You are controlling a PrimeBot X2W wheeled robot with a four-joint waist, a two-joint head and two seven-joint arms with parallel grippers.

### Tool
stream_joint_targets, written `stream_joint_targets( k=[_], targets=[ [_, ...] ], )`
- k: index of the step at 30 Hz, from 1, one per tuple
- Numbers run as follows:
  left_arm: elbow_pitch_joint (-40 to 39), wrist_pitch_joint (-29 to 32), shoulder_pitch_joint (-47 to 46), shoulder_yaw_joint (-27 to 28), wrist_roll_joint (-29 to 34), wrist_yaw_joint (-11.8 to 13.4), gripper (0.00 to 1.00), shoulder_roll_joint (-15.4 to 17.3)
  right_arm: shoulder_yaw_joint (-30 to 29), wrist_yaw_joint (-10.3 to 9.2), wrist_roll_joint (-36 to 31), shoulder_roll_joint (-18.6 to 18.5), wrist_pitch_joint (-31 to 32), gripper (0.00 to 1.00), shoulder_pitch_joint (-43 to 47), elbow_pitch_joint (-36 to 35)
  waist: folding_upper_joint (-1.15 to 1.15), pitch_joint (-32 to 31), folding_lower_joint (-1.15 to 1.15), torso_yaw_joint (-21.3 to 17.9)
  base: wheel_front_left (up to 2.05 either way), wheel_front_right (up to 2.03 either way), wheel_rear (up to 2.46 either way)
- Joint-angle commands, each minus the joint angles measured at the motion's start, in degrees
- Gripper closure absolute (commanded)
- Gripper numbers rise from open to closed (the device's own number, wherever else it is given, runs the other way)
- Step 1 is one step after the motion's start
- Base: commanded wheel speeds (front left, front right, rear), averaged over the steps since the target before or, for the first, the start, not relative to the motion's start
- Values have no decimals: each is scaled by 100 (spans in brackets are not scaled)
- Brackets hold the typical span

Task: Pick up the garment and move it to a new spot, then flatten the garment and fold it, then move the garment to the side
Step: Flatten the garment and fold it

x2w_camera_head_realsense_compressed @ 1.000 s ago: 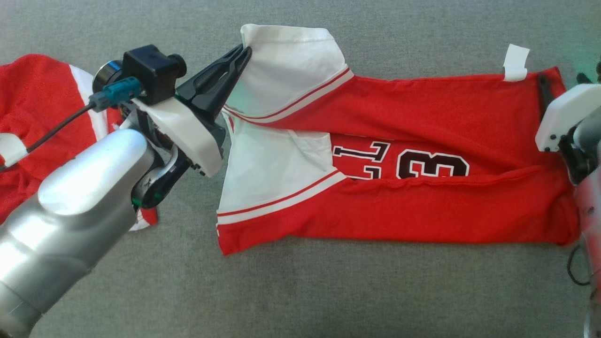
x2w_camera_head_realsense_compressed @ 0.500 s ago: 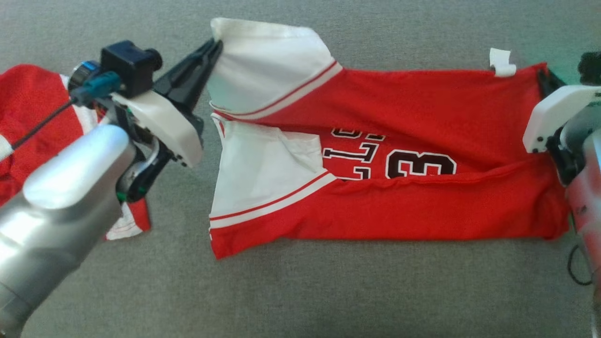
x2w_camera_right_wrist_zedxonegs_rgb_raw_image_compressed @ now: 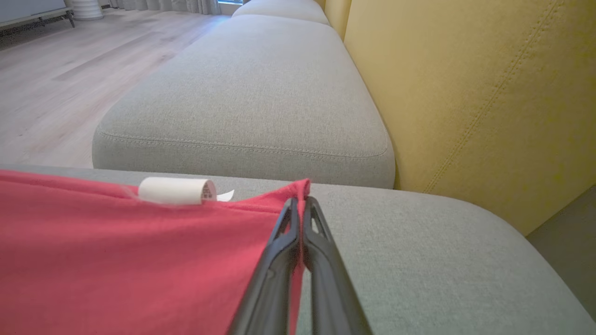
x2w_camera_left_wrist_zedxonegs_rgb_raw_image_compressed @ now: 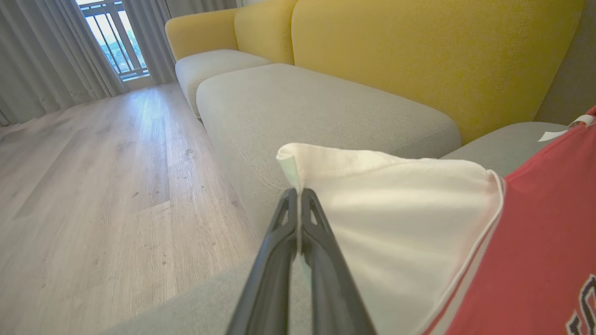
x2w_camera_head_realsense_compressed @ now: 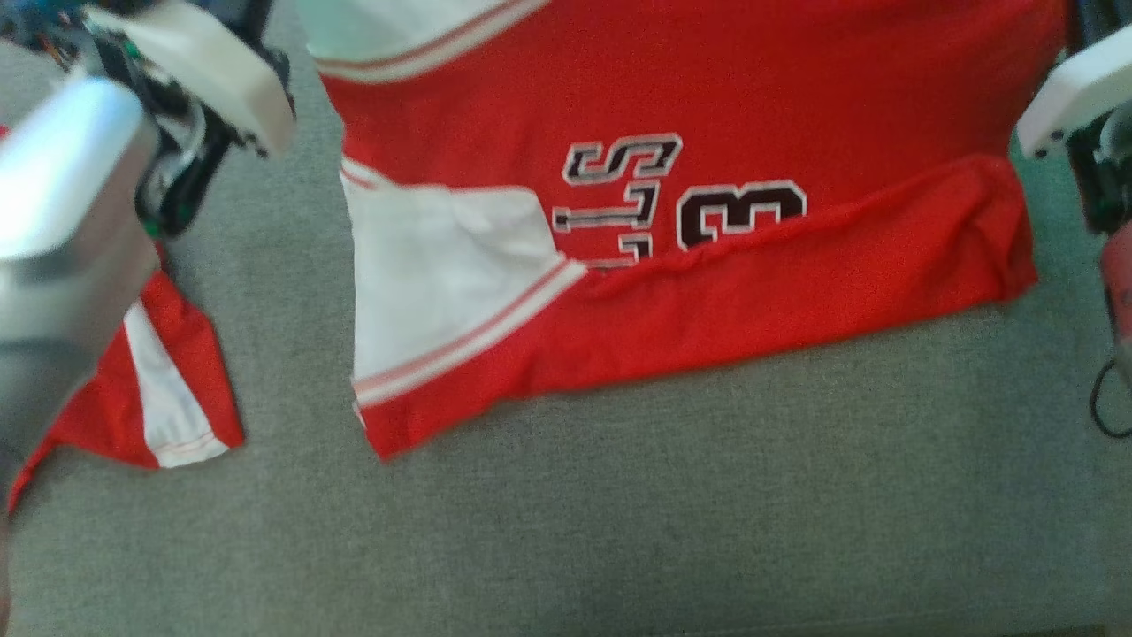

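The left gripper point(x2w_camera_left_wrist_zedxonegs_rgb_raw_image_compressed: 298, 193) is clamped on the garment point(x2w_camera_head_realsense_compressed: 752, 292). Its two dark fingers are pressed together on the hemmed edge of a white panel point(x2w_camera_left_wrist_zedxonegs_rgb_raw_image_compressed: 396, 223), and the corner of the cloth stands up just past their tips. To the right of those fingers the white panel spreads out to a thin striped trim. Past the trim is the red body, with a scrap of dark lettering. Ahead of the fingertips lies a grey seat cushion point(x2w_camera_left_wrist_zedxonegs_rgb_raw_image_compressed: 326, 116). A yellow backrest point(x2w_camera_left_wrist_zedxonegs_rgb_raw_image_compressed: 419, 60) rises behind it, and a wooden floor point(x2w_camera_left_wrist_zedxonegs_rgb_raw_image_compressed: 93, 186) runs off to the left toward grey curtains point(x2w_camera_left_wrist_zedxonegs_rgb_raw_image_compressed: 42, 56).

The right gripper point(x2w_camera_right_wrist_zedxonegs_rgb_raw_image_compressed: 301, 201) is likewise closed, pinching a red corner of the garment right at its tips. Just left of the fingers a rolled white label point(x2w_camera_right_wrist_zedxonegs_rgb_raw_image_compressed: 174, 190) sits on the red edge.

In the head view the garment hangs stretched between the two wrists. Dark letters and a numeral face up near its middle. Its lower fold rests on the grey seat in front of both arms.

On the inner side of the left forearm point(x2w_camera_head_realsense_compressed: 62, 221), apart from the garment, lies a second red-and-white cloth point(x2w_camera_head_realsense_compressed: 177, 389).
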Motion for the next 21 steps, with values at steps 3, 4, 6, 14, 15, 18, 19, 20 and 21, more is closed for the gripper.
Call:
stream_joint_targets(
  k=[3,4,6,14,15,18,19,20,21],
  targets=[
    [459,-259,-743,328,234,-27,100,69,44,-4,49,-41,-234,100,-386,-126,0,163,-1,-99,0,0,0],
    [586,-316,-832,316,286,-45,100,32,44,-4,47,-37,-284,100,-440,-103,0,181,-1,-108,0,0,0],
    [805,-398,-958,259,384,-98,100,-34,39,-4,80,-10,-384,100,-516,-51,0,199,-1,-114,0,0,0],
    [1030,-585,-862,-291,832,-334,100,-29,385,-4,419,-5,-523,100,-291,92,0,-26,-1,-17,0,0,0],
    [1017,-597,-785,-352,838,-354,100,-17,460,-4,504,-45,-504,100,-222,97,0,-85,-1,10,0,0,0],
    [910,-553,-558,-532,805,-398,100,46,703,-4,799,-226,-412,100,-16,65,0,-260,-1,96,0,0,0],
    [854,-521,-470,-594,782,-408,100,82,796,-4,918,-276,-358,100,63,41,0,-325,-1,115,0,0,0],
    [777,-474,-376,-668,757,-418,100,130,896,-4,1042,-322,-287,100,147,9,0,-386,-1,127,0,0,0],
    [682,-423,-282,-743,733,-424,100,186,999,-4,1169,-374,-207,100,233,-32,0,-442,-1,140,0,0,0]
  ],
)
